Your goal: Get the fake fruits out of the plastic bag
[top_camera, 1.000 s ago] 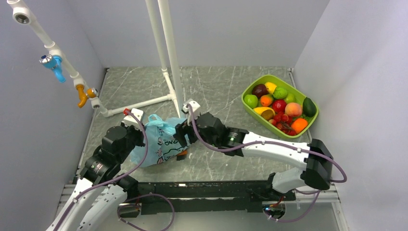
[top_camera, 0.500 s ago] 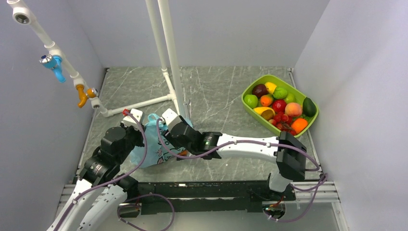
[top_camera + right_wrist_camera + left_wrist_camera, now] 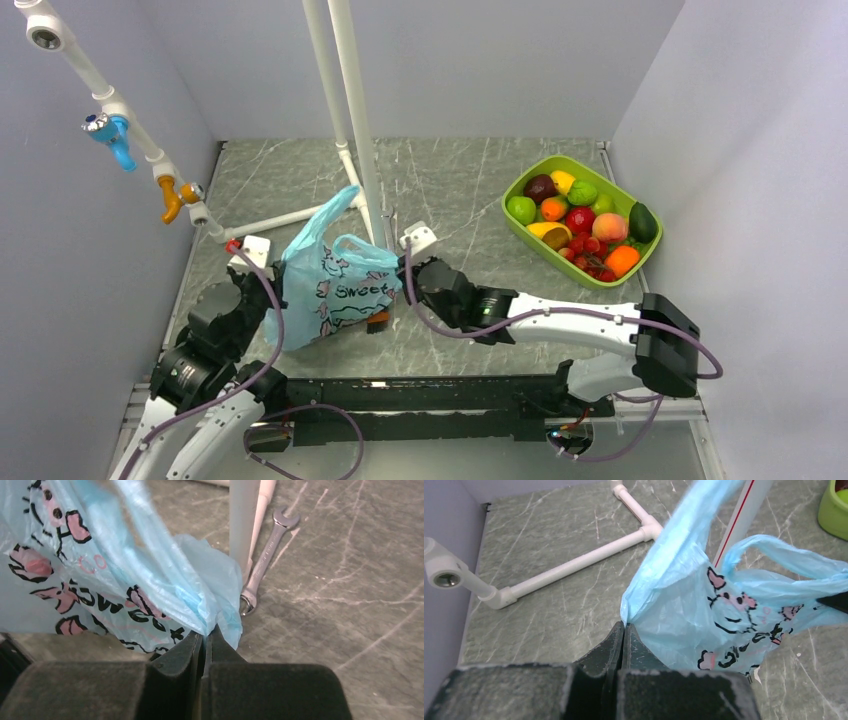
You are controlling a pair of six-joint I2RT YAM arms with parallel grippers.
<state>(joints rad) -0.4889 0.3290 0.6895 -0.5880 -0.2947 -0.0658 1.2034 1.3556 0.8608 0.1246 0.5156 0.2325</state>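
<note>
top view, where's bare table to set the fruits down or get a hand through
Biggest free patch: the table between the pole and the tray. Another lies in the far left corner behind the floor pipe. Crowded: around the bag, pinched by the left gripper and right gripper, with a wrench at the pole's foot. The tray is full.

Thin, crinkly film on the plastic bag (image 3: 335,285), half see-through, with a soft sheen along its folds. Under it the counter (image 3: 450,180) reads as grey-green marbled stone, smooth, low gloss. White pipe (image 3: 574,570): smooth plastic, satin finish. A spanner (image 3: 263,562) there, bright polished metal. Left tool (image 3: 623,630) and right tool (image 3: 206,635) are both dark, matt, chalky along the edges. Lime tray (image 3: 535,246) is hard shiny plastic; the fake fruits (image 3: 580,218) look glossy.
</note>
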